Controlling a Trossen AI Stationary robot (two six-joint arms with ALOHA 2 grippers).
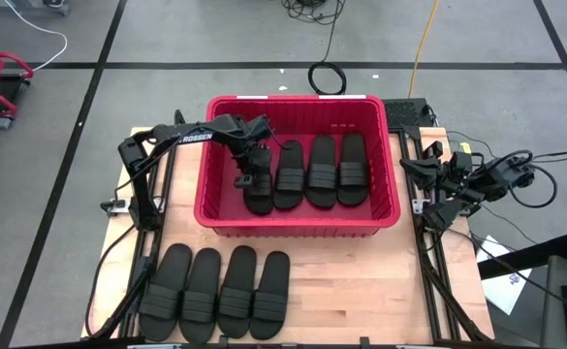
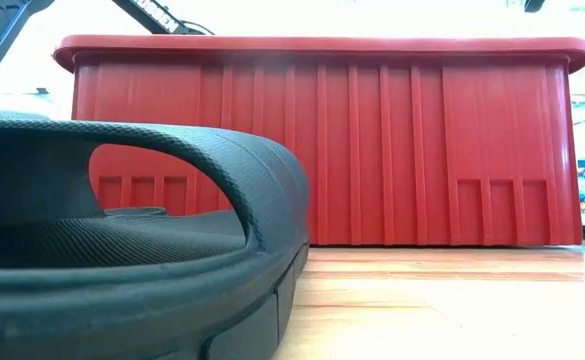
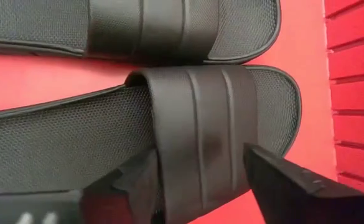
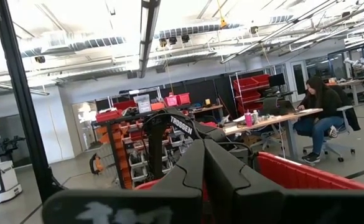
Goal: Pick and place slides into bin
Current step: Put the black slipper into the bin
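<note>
from above, i see the red bin [image 1: 298, 208] sitting toward the far side of the wooden bench [image 1: 361, 291]. four slides lie side by side on its floor, and the left gripper [image 1: 249, 179] hangs inside the bin over the leftmost of them [image 1: 259, 194]. four more slides [image 1: 215, 291] lie in a row on the bench just in front of the bin. the right gripper [image 1: 428, 208] is parked off the right side of the bin, above the rail there.

at bench height, one of the loose slides [image 2: 132, 250] fills the near left of my picture, strap arching over its sole, and the bin's ribbed wall [image 2: 372, 150] stands behind it.

through the left wrist camera, i look down on that leftmost slide [image 3: 138, 130] lying flat on the red floor, another slide [image 3: 138, 28] just beside it. my left jaws stand spread, one finger [image 3: 294, 186] on either side of the ribbed strap, not squeezing it.

through the right wrist camera, the right jaws are pressed together with nothing between them, and the bin's rim [image 4: 306, 171] shows just past them. a person [image 4: 318, 115] sits at a desk far back in the room.
</note>
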